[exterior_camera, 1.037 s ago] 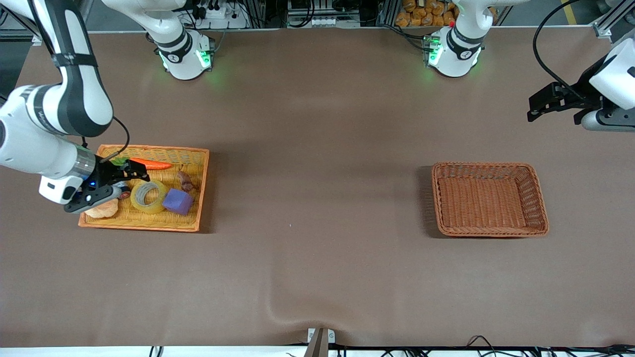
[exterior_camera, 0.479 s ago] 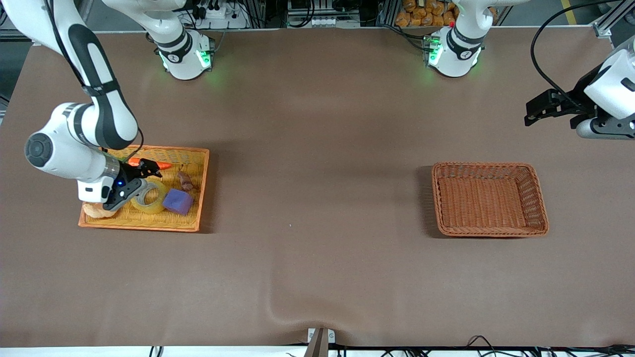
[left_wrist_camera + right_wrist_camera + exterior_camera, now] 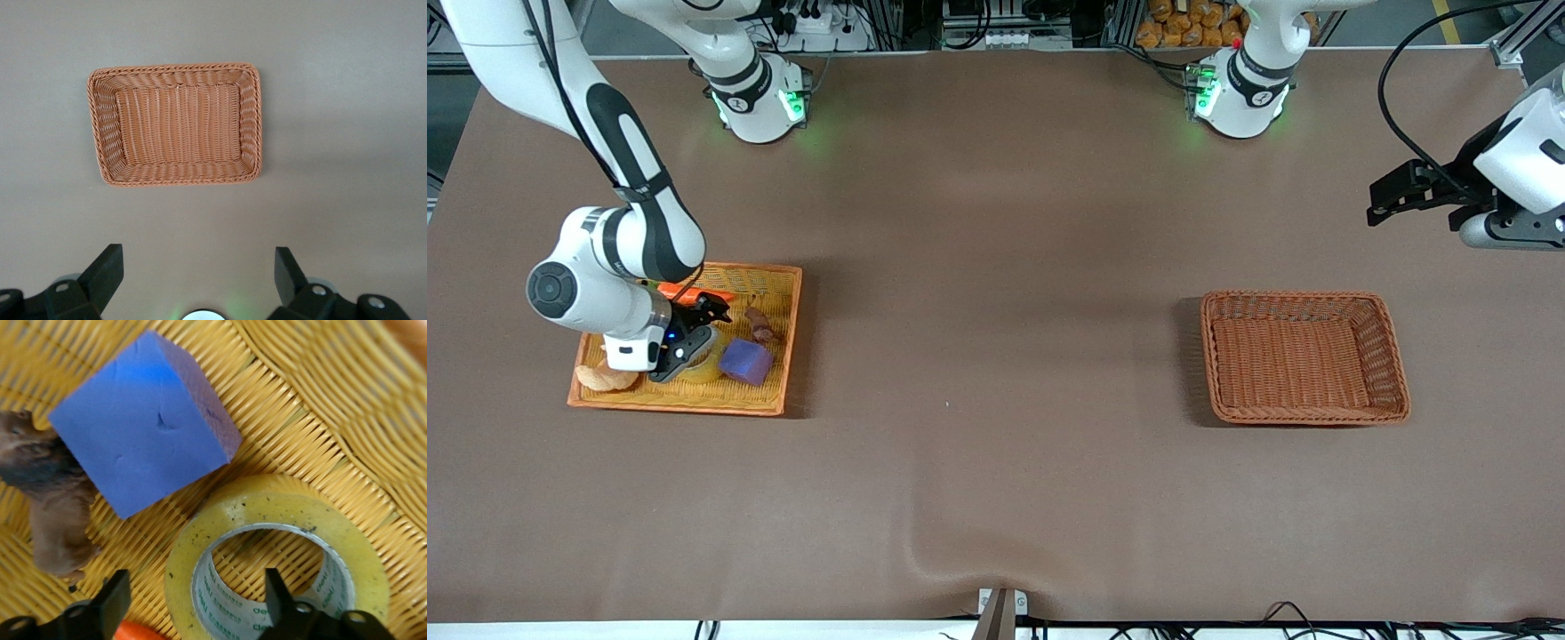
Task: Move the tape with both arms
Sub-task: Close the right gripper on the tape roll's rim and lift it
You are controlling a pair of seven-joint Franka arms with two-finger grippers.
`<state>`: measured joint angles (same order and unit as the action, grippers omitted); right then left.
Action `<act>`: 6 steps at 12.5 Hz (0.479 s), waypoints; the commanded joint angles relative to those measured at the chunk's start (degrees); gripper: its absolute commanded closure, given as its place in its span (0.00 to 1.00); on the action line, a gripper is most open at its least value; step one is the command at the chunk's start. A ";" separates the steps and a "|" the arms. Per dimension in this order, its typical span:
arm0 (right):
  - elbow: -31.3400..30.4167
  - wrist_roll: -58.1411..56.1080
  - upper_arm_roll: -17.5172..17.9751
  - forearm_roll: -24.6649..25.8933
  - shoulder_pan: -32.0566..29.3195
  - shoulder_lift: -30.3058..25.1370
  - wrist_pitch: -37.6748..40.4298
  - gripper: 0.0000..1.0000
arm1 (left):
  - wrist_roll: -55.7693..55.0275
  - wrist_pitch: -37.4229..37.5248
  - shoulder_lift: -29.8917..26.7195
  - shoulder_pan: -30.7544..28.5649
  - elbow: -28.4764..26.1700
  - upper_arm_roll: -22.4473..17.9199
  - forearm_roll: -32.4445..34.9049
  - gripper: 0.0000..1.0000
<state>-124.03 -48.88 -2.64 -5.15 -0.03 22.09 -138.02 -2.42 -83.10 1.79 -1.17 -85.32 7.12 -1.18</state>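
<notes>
Tape [image 3: 277, 547] flat in the yellow tray [image 3: 774, 356], purple cube [image 3: 143, 420] touching at its three o'clock; right gripper [image 3: 193, 597] spread wide above, so we straddle one wall; left gripper [image 3: 193, 270] waits, wide.

Robotics lab, test-bench setup. Two white arms [image 3: 614, 240] [image 3: 1525, 156] bolted to one big brown-covered table [image 3: 996, 480], green status lights on their bases [image 3: 760, 98] [image 3: 1236, 93]. Aluminium framing [image 3: 1516, 44], power strips [image 3: 818, 20] and cable runs along the table's edge by the bases. Woven trays [image 3: 1303, 356] [image 3: 774, 356] laid out as props.
</notes>
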 commanded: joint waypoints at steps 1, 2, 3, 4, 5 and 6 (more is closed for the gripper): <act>-1.92 -0.43 0.09 0.93 0.12 -0.56 -2.70 0.64 | -0.39 0.31 -0.12 -0.33 0.50 -0.18 -1.02 0.00; -1.83 -0.34 0.18 0.93 0.03 -1.08 -1.91 0.90 | -0.39 0.31 -0.04 -0.24 0.50 -0.18 -0.93 0.00; -0.96 0.01 0.09 0.93 0.03 -1.35 -0.51 1.00 | -0.39 0.31 -0.04 -0.33 0.50 -0.09 -1.02 0.00; 0.09 -0.25 0.09 1.01 0.03 -1.61 0.20 1.00 | -0.39 0.31 -0.04 -0.24 0.50 -0.18 -1.02 0.00; 1.15 -0.17 0.09 1.02 -0.06 -2.48 1.51 1.00 | -0.39 0.31 -0.04 -0.24 0.42 -0.18 -1.02 0.00; 2.12 0.44 0.09 1.02 0.12 -3.45 4.40 1.00 | -0.39 0.31 -0.04 -0.33 0.50 -0.18 -0.93 0.00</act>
<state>-123.34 -48.90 -2.57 -4.89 0.02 21.24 -137.87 -2.42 -83.10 1.79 -1.28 -85.32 7.08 -1.18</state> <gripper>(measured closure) 0.771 0.000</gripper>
